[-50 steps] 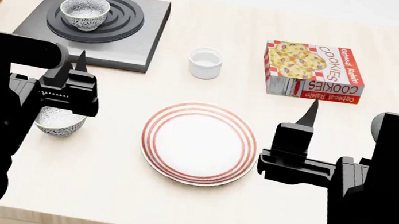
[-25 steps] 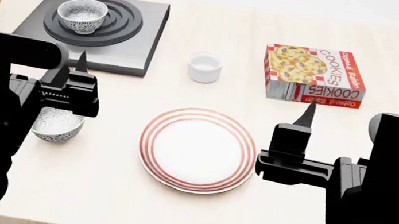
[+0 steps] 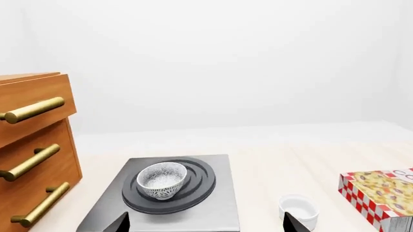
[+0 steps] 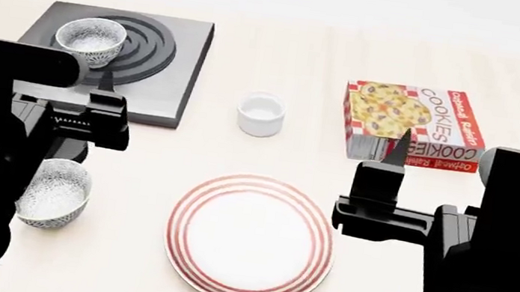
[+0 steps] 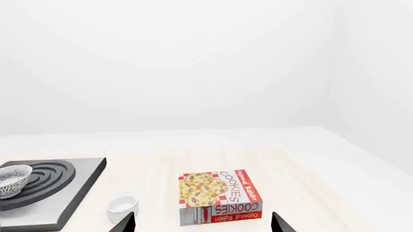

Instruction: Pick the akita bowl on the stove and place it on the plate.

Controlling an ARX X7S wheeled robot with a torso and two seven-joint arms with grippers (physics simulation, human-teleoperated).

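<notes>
The akita bowl (image 4: 90, 39) (image 3: 162, 180) (image 5: 13, 180), speckled black and white, sits upright on the black rings of the stove (image 4: 170, 74) (image 3: 216, 212) (image 5: 77, 191) at the table's far left. The red-ringed white plate (image 4: 250, 239) lies bare at the near middle. My left gripper (image 4: 96, 87) (image 3: 206, 227) hovers open before the stove's near edge, short of the bowl. Over the table right of the plate, my right gripper (image 4: 398, 151) (image 5: 203, 224) is open and holds nothing.
A second speckled bowl (image 4: 54, 193) rests on the table under my left arm. A small white cup (image 4: 260, 114) (image 3: 299, 211) (image 5: 121, 207) stands between the stove and a cookie box (image 4: 412, 124) (image 5: 219, 195). A wooden drawer cabinet (image 3: 32, 154) stands left of the stove.
The head view has shifted: the plate and the near bowl now lie lower in the picture and look larger. Both grippers keep their place in the view and stay open.
</notes>
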